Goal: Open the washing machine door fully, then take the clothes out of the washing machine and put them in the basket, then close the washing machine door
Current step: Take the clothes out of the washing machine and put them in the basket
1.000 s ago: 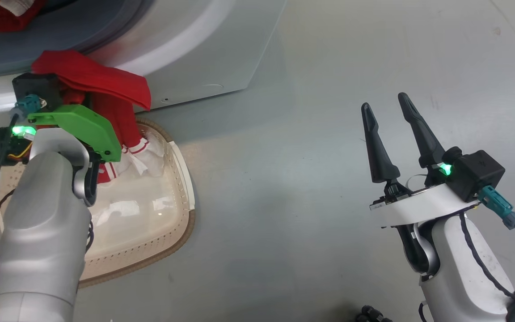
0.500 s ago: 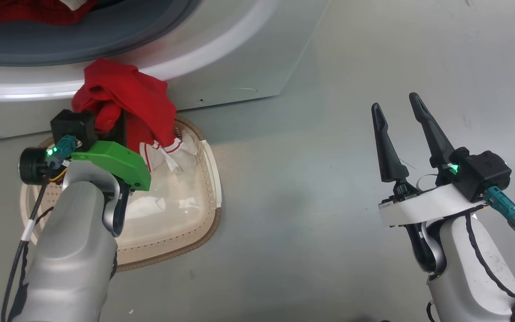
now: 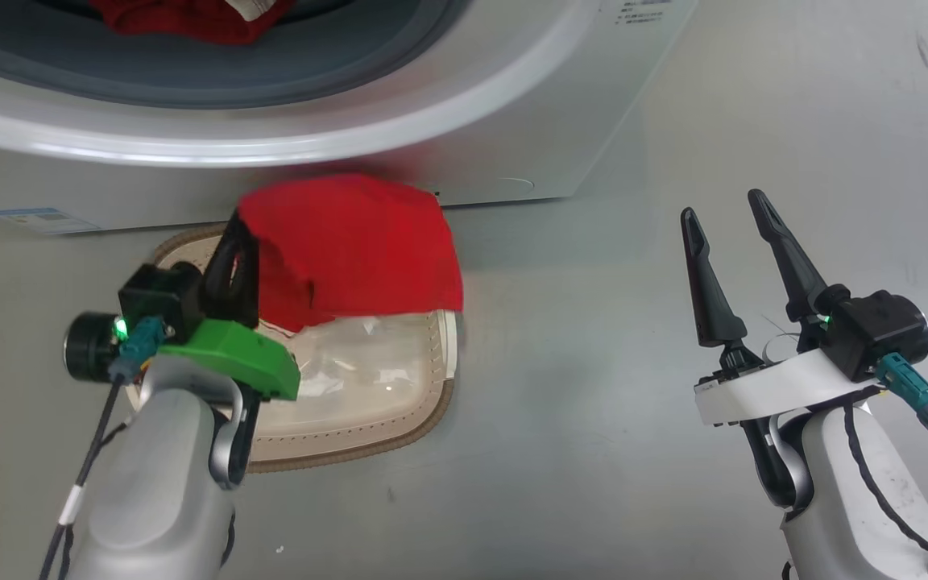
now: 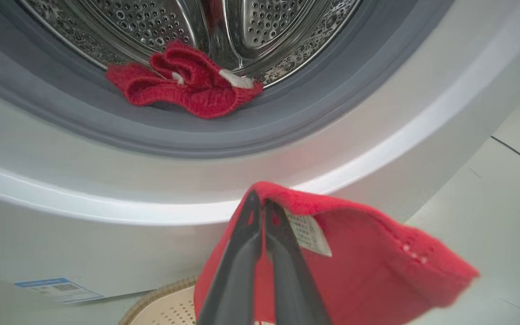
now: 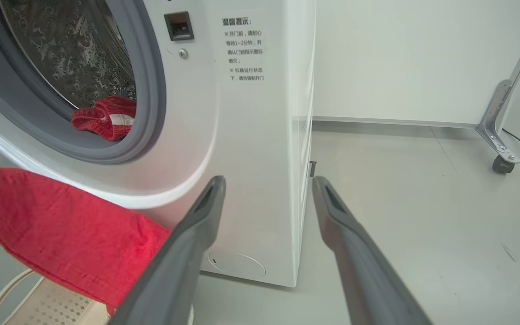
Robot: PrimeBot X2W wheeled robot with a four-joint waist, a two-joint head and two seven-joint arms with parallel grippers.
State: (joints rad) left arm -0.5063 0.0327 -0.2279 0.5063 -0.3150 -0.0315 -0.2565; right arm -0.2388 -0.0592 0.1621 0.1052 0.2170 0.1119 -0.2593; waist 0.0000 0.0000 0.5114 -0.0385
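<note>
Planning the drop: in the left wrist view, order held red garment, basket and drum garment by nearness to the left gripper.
1. held red garment, pinched in the left gripper.
2. basket, just below.
3. drum garment, farthest, inside the washing machine.

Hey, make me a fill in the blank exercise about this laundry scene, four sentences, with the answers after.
1. The left gripper is shut on a ____ garment.
2. The right gripper stands ____, holding nothing.
3. The held garment hangs above the cream ____.
4. A second garment lies in the washing machine's steel ____.
Answers: red; open; basket; drum.
</note>
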